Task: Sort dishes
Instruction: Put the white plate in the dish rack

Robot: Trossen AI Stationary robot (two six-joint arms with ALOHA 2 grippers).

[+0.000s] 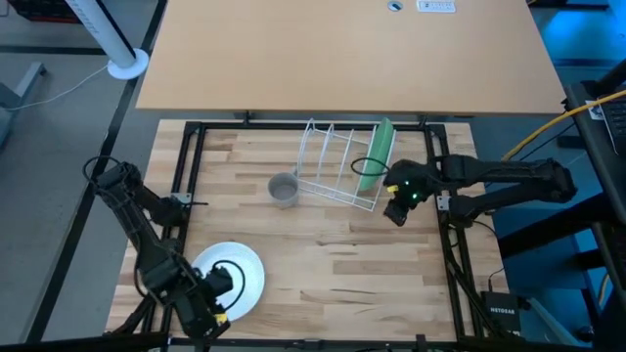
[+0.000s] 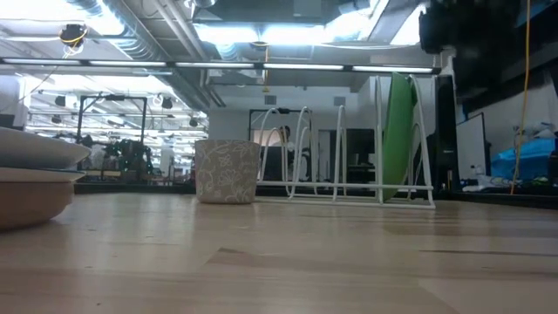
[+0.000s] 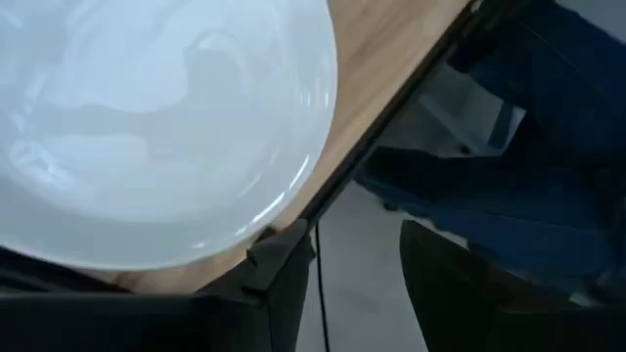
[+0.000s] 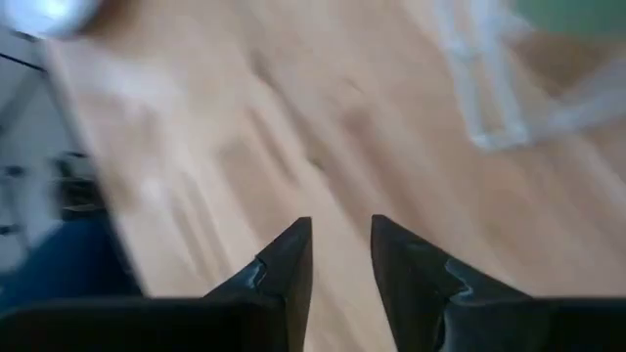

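Green plate [image 1: 378, 154] already slotted upright in rack [image 1: 334, 164]. White plate [image 1: 235, 277] tops the stack well away from rack, L gripper [image 1: 217, 305] at it, fingers can't tell. R gripper [image 4: 339, 256] just beside rack, empty, fingers a little apart; most plates left.

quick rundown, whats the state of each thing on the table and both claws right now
green plate: standing on edge in the rack's end slot
rack: upright, its other slots empty
cup: upright beside the rack, apart from it
white plate: lying flat, on top of a stack
left claw: at the white plate's near edge, grip unclear
right claw: open a little, empty, over bare table beside the rack
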